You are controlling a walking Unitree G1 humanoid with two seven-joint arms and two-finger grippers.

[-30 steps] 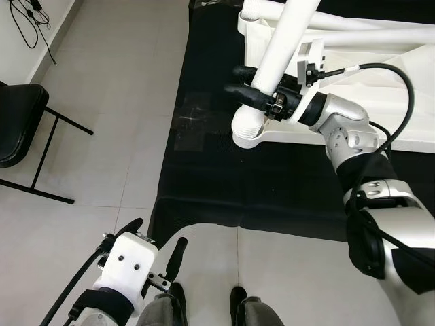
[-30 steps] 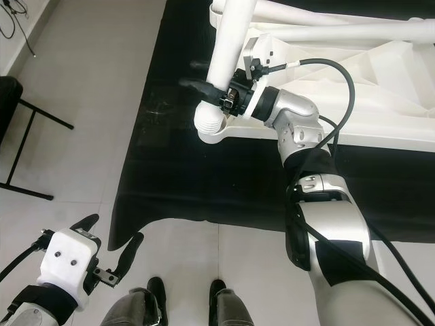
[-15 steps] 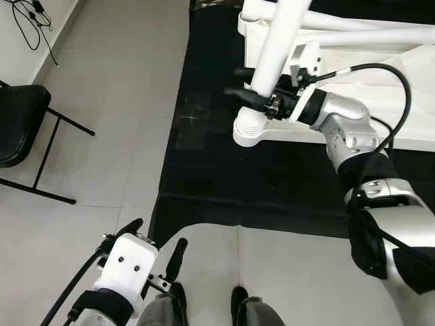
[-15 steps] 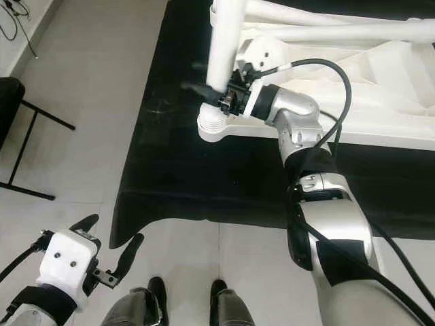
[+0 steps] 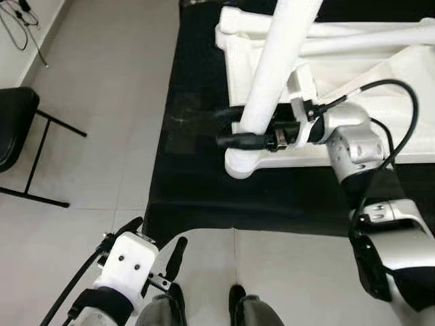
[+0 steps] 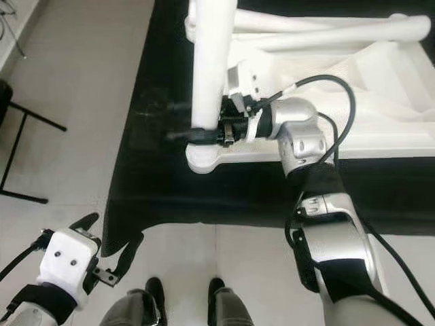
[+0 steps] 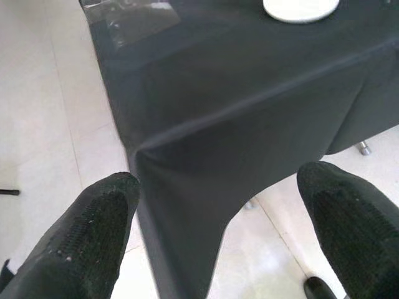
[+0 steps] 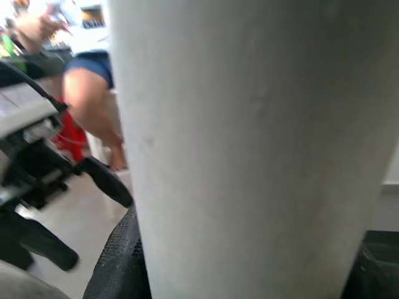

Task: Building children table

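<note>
While the left gripper (image 5: 155, 246) hung low over the tiled floor (image 5: 109, 102), fingers spread wide and holding nothing, the right gripper (image 5: 239, 129) was clamped around the white table leg (image 5: 272, 75). That leg stood upright in the corner socket of the upturned white table frame (image 5: 353, 61), lying on the black cloth (image 5: 197, 190) near its left edge.

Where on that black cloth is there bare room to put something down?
Bare black cloth runs along its left edge, beside the white table frame, and along the near edge in front of it. It is crowded where the right gripper clamps the white leg.
</note>
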